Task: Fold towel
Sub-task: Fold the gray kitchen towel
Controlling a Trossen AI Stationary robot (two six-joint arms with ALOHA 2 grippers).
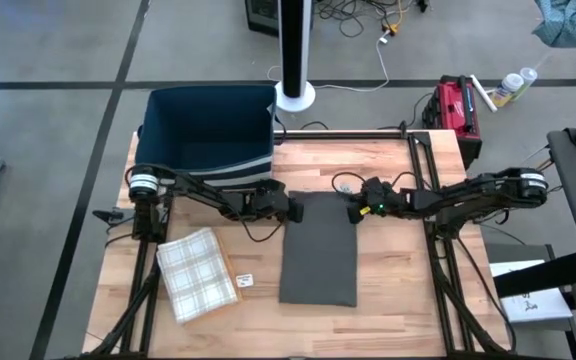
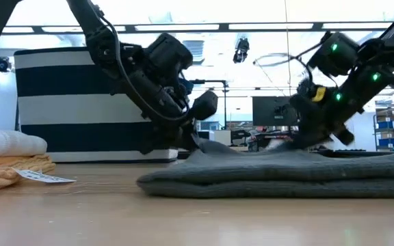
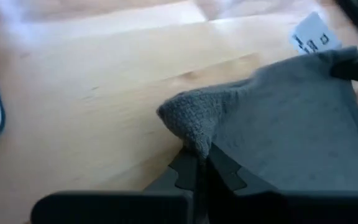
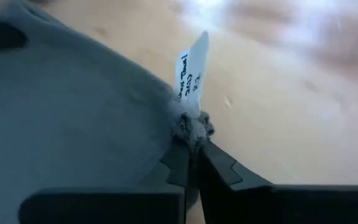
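Towel (image 1: 318, 250) lies flat in the table (image 1: 398, 290) middle; we see left gripper (image 1: 293, 211) and right gripper (image 1: 353, 213) each pinching, it seems, one far corner.

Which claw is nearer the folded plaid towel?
Left. The left claw pinches the grey towel's far left corner, just across from the plaid towel; the right claw pinches the far right corner, farther off.
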